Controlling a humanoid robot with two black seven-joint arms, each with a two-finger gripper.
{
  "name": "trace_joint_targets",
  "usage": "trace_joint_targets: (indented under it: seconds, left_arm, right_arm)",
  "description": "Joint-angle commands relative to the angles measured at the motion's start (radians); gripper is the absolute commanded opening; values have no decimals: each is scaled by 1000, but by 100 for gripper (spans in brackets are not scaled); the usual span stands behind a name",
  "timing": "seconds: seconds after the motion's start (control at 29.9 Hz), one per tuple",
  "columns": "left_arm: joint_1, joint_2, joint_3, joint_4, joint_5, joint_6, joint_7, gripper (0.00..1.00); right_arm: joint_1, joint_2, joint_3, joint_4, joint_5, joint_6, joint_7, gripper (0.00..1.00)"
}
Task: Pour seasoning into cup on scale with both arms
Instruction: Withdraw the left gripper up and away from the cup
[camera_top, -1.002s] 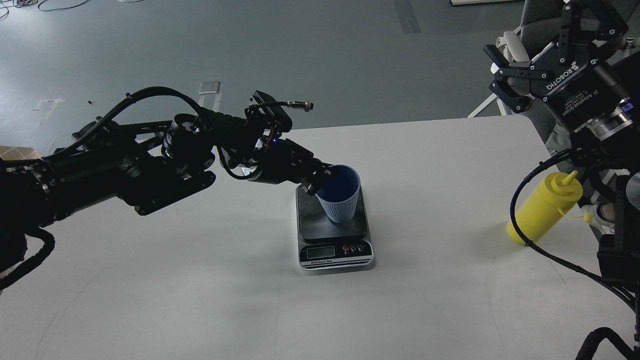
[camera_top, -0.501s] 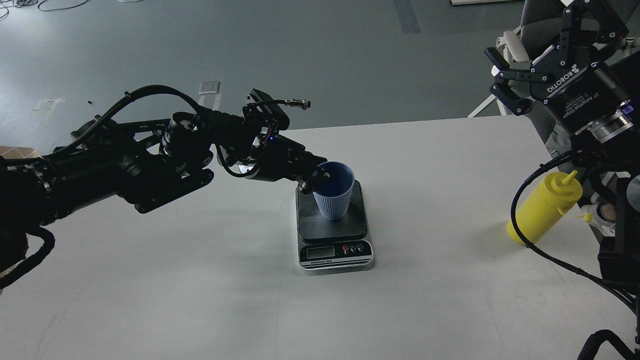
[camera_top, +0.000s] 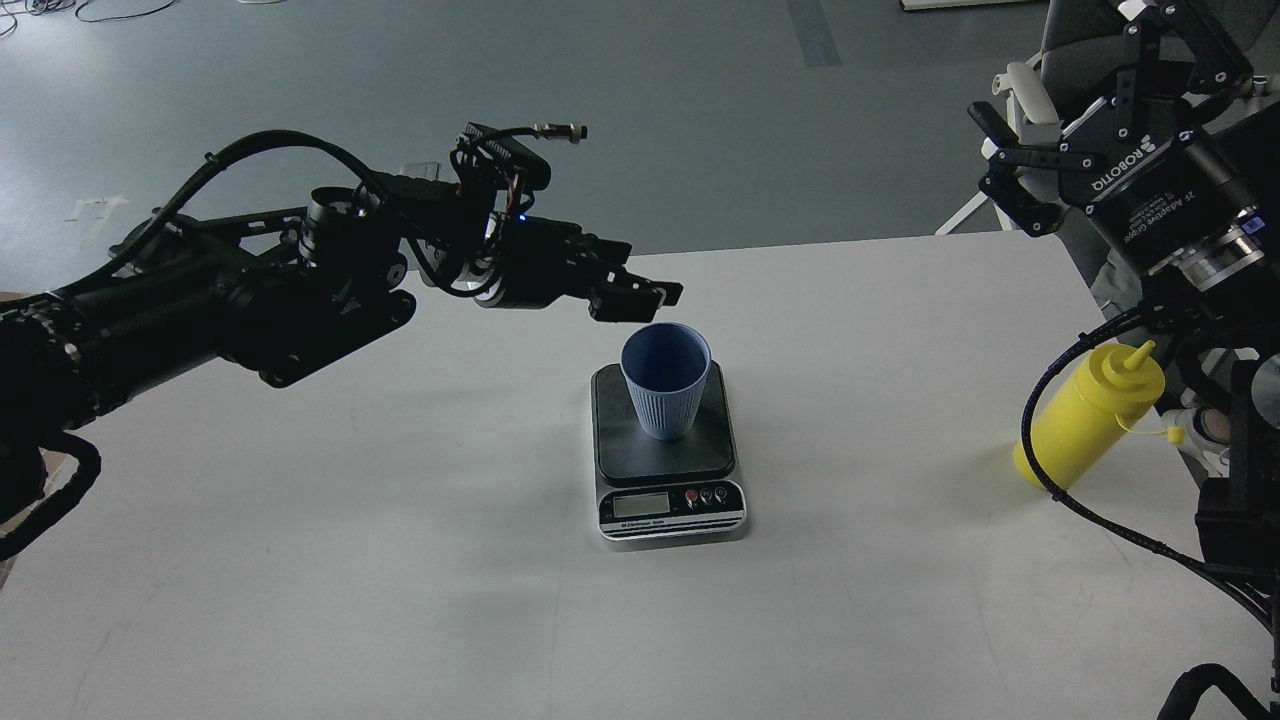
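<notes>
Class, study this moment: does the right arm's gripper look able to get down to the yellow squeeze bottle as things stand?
Probably yes. The right gripper hangs open above the yellow squeeze bottle, which stands alone near the table edge. Only a black cable crosses its lower side.

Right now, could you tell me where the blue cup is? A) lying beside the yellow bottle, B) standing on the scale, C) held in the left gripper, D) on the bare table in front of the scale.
B: the cup stands upright on the scale, with the left gripper above it and clear of its rim.
</notes>
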Motion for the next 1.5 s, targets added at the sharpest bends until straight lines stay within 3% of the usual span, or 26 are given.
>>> trace_joint_targets:
  seconds: [0.0, 0.1, 0.27, 0.37, 0.67, 0.87, 0.97, 1.24, 1.47]
  left_arm:
    - [-12, 30, -63, 49, -199, 2, 0, 98]
    - [-6, 103, -156, 74, -378, 2, 0, 98]
    - [63, 118, -294, 158, -641, 14, 0, 98]
    - [116, 121, -475, 218, -918, 0, 0, 98]
    - [238, 144, -632, 186, -1040, -73, 0, 98]
    - [267, 149, -618, 155, -1040, -121, 0, 98]
    - [294, 172, -617, 87, -1036, -120, 0, 98]
    - [331, 239, -615, -53, -1025, -121, 0, 98]
    - [351, 251, -615, -61, -1023, -124, 0, 98]
  right_arm:
    - [-2, 0, 0, 0, 0, 0, 0, 99]
    - [-2, 0, 0, 0, 0, 0, 0, 99]
    - [-2, 2, -1, 0, 0, 0, -2, 99]
    - [1, 2, -3, 1, 0, 0, -2, 99]
    - [24, 26, 5, 44, 23, 0, 0, 99]
    - [78, 69, 74, 150, 190, 0, -5, 99]
    - [96, 69, 103, 217, 329, -106, -3, 99]
    - [98, 69, 311, 216, 432, -186, -18, 99]
    - [10, 69, 353, 213, 584, -191, -32, 99]
